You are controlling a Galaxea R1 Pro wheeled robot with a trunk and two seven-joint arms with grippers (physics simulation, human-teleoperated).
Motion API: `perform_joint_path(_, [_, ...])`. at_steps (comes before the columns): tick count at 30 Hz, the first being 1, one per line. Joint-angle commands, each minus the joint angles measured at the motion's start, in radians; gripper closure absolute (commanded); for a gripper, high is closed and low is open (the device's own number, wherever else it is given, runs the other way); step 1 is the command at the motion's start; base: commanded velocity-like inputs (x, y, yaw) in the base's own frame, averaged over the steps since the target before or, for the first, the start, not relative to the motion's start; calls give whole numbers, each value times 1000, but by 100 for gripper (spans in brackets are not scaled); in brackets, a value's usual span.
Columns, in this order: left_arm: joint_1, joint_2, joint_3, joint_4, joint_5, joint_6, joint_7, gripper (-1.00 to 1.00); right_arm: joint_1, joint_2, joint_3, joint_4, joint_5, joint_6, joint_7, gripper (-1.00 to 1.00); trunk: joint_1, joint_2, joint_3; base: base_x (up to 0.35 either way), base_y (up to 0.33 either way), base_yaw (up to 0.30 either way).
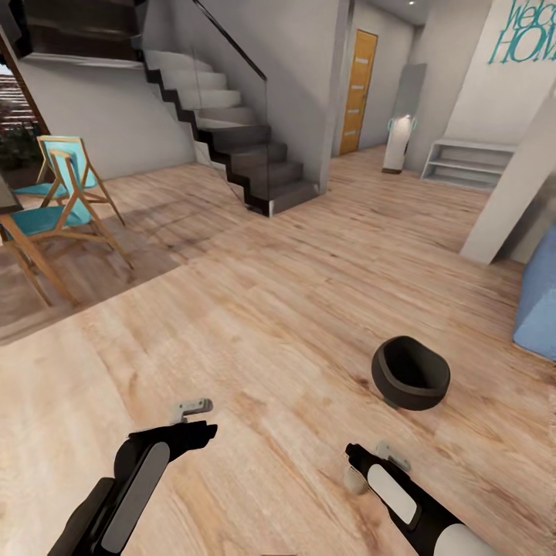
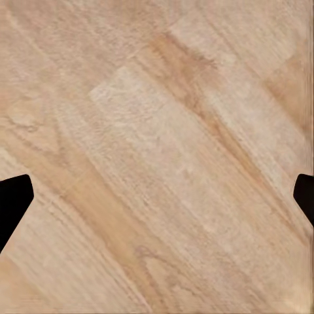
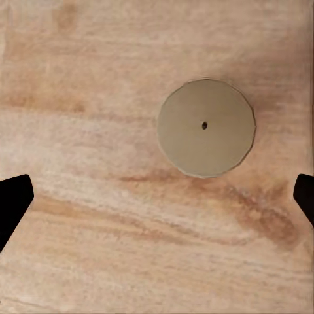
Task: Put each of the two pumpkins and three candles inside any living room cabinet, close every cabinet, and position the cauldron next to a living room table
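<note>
The black-grey cauldron [image 1: 410,373] sits tipped on the wooden floor, its wide mouth facing me, ahead of my right arm. A pale beige candle [image 3: 206,127] with a dark wick dot stands on the floor below my right gripper [image 3: 157,199], which is open and off to one side of it. From the head camera the candle [image 1: 354,480] peeks out beside the right gripper [image 1: 388,455]. My left gripper [image 1: 193,408] hangs open over bare planks [image 2: 157,163]. Pumpkins and cabinet are out of view; a table's corner shows at the far left.
Two wooden chairs with turquoise seats [image 1: 58,201] stand at the far left. A dark staircase [image 1: 247,147] rises at the back, with an orange door [image 1: 359,89] and a white low shelf [image 1: 467,162] beyond. A blue sofa corner [image 1: 540,301] juts in at the right.
</note>
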Motion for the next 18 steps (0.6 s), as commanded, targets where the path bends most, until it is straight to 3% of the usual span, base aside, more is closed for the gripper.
perform_joint_path(1, [-1, 1, -2, -1, 10, 2, 10, -100, -1, -2, 7, -2, -2, 3, -7, -100, 0, 0, -1, 315, -1, -267])
perform_joint_path(8, [-1, 1, -2, -1, 10, 2, 10, -100, -1, -1, 7, -2, -2, 3, -7, -100, 0, 0, -5, 253, 0, -267])
perform_joint_path(18, [-1, 1, -2, -1, 9, 2, 10, -100, -1, -2, 7, -2, -2, 3, -7, -100, 0, 0, -11, 33, 0, -266])
